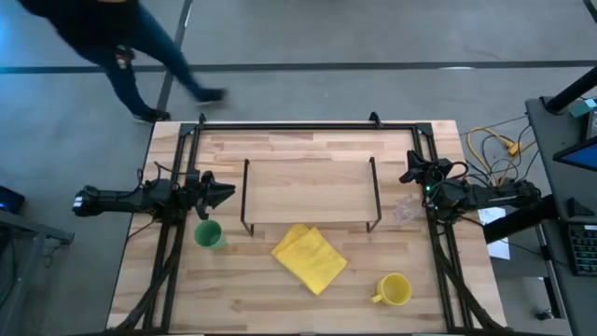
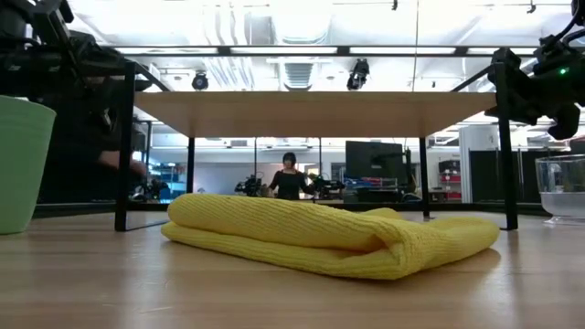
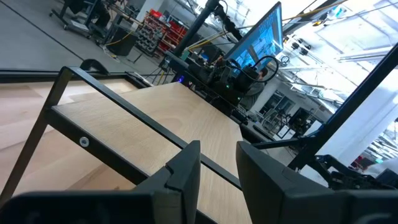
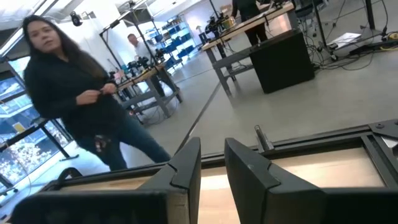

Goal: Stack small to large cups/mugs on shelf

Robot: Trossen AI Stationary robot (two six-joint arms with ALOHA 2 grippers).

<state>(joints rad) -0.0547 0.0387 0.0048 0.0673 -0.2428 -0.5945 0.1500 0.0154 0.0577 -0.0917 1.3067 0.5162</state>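
The shelf (image 1: 311, 191), with a light wood top on black wire legs, stands at the table's middle, toward the far side. The green cup (image 1: 208, 234) stands upright on the table by the shelf's near left leg and also shows in the low view (image 2: 23, 164). The clear glass cup (image 1: 406, 213) stands right of the shelf and shows in the low view (image 2: 562, 187). The yellow mug (image 1: 394, 290) stands near the front right. My left gripper (image 1: 227, 193) hovers left of the shelf, empty, its fingers a narrow gap apart (image 3: 219, 149). My right gripper (image 1: 408, 174) hovers right of the shelf, likewise (image 4: 212, 144).
A folded yellow cloth (image 1: 310, 257) lies on the table in front of the shelf, between the green cup and the mug. Black rails (image 1: 308, 125) frame the table's far edge and sides. A person (image 1: 112, 37) walks on the floor beyond the far left corner.
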